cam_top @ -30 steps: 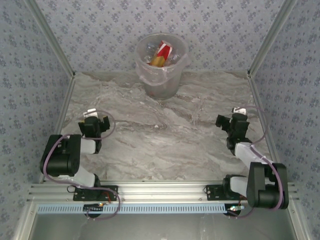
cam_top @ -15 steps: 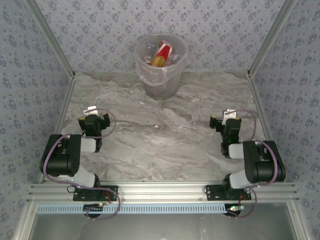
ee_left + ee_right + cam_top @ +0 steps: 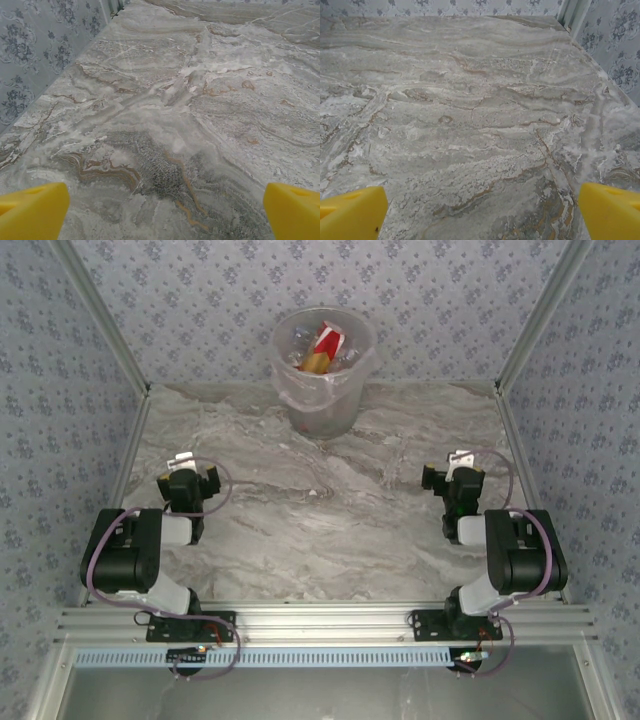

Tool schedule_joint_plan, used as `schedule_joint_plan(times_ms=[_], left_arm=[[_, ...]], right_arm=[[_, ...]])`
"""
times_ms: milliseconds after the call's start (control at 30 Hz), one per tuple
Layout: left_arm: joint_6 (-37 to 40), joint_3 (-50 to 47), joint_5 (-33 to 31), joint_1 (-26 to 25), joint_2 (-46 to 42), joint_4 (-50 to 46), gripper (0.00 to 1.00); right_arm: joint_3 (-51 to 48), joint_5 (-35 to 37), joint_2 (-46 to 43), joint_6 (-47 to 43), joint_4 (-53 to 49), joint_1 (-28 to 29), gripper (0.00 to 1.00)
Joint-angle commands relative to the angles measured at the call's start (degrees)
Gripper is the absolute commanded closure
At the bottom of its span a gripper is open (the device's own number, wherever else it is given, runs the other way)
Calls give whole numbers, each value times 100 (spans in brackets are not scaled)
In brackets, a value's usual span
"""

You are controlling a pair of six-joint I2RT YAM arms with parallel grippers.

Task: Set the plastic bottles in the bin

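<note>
The bin (image 3: pixel 322 400), a translucent grey-white bucket with a clear liner, stands at the back middle of the marble table. Inside it lie several plastic bottles (image 3: pixel 322 348), one with a red and gold label among clear ones. My left gripper (image 3: pixel 188 478) rests low at the near left, folded back over its arm. In the left wrist view its yellow fingertips (image 3: pixel 33 212) sit far apart with bare marble between them. My right gripper (image 3: pixel 458 480) is folded back at the near right; its yellow fingertips (image 3: pixel 610 210) are also wide apart and hold nothing.
Patterned blue-grey walls enclose the table on the left (image 3: pixel 35 45), right (image 3: pixel 620 55) and back. Aluminium posts (image 3: pixel 535 315) run up the corners. A metal rail (image 3: pixel 320 625) with the arm bases lines the near edge. Bare marble (image 3: pixel 320 510) lies between both arms and the bin.
The right arm has moved slightly forward, its gripper shifting slightly left and toward the wall side. The left arm has barely moved.
</note>
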Motion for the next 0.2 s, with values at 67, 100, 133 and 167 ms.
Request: schedule_joint_plan(times_ms=[67, 100, 133, 167], left_arm=[[103, 92, 236, 68, -42, 157, 1], [97, 83, 235, 68, -42, 162, 0], [101, 83, 240, 64, -38, 171, 1], [106, 75, 236, 63, -42, 180, 1]], right_arm=[[56, -36, 2, 93, -77, -5, 0], [55, -36, 4, 95, -76, -6, 0], [54, -34, 5, 91, -71, -4, 0], [54, -36, 2, 91, -68, -3, 0]])
